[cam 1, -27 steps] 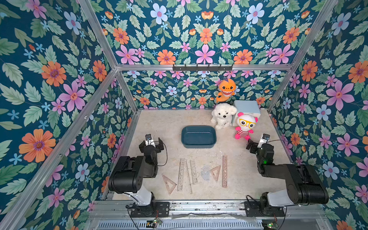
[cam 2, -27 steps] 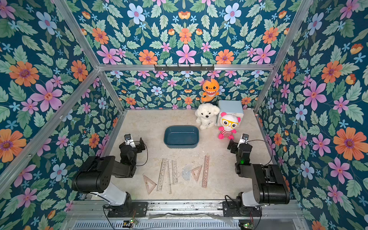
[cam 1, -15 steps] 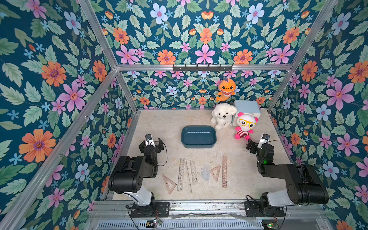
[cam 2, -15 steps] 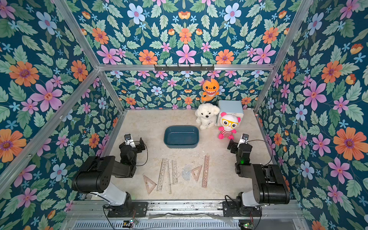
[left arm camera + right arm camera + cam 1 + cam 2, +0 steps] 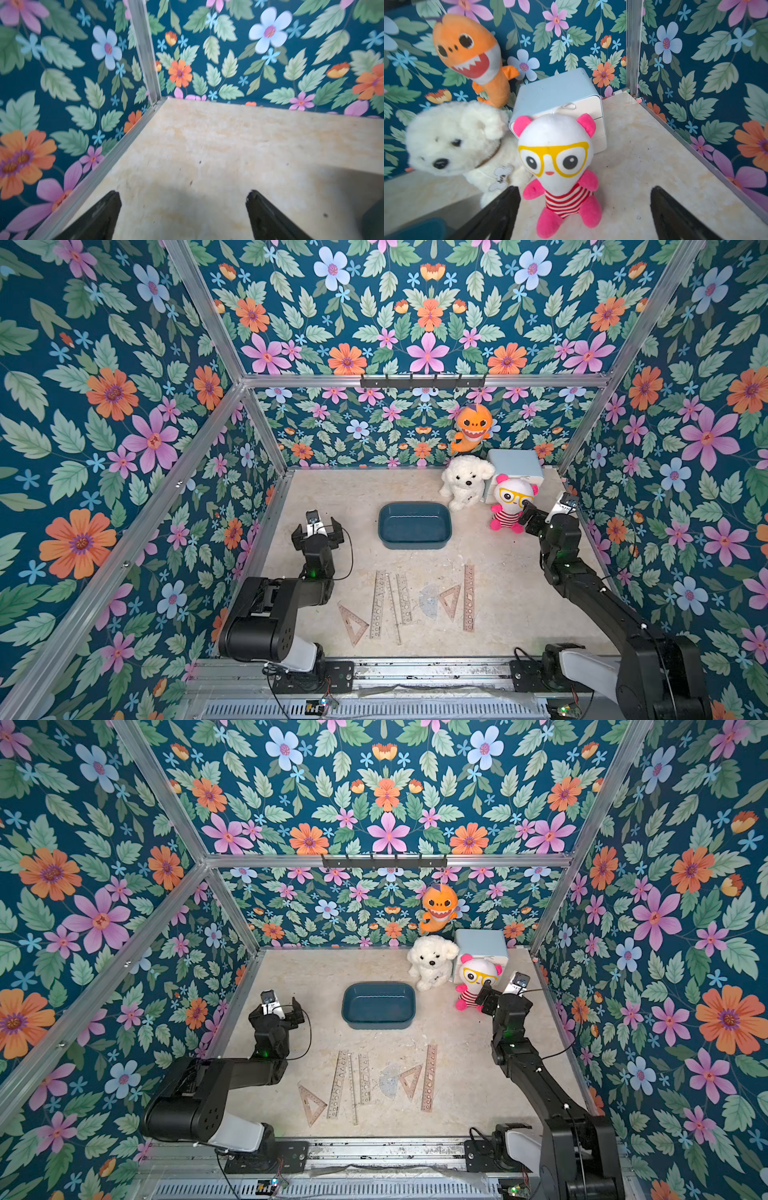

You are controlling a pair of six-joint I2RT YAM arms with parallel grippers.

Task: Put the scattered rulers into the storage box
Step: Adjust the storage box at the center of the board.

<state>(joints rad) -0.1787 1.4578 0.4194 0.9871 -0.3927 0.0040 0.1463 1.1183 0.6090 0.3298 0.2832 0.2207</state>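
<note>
status: not started. nothing has been stowed.

box [image 5: 449,526]: sits at mid table, slightly toward the far side, in both top views. its floor shows bare, with no ruler inside.

rulers [image 5: 378,603]: seven pieces counted. all lie flat on the table [image 5: 340,497] in a loose row near the front edge, well apart from the box. from left to right:
- a set square [image 5: 353,624]
- three straight rulers side by side, the middle one very thin
- a clear protractor [image 5: 430,600]
- a second set square [image 5: 450,600], touching or overlapping the protractor; i cannot tell which
- one long ruler [image 5: 468,597] at the right end

left gripper [image 5: 184,195]: jaws spread wide, nothing between them, only bare table below. it stands left of the box, on the far side of the row, and not over any ruler.

right gripper [image 5: 584,190]: jaws likewise spread and empty. it faces the doll [image 5: 556,158] at the far right, which sits beside the dog [image 5: 454,137] and the pale cube [image 5: 556,97]. it is also away from the rulers.

remaining: all seven pieces are to be lifted and placed in the box.

judgement: the pieces are thin and lie flat against the table, so each pick will likely need an edge or a slide. the close-set middle pieces may disturb one another.
</note>
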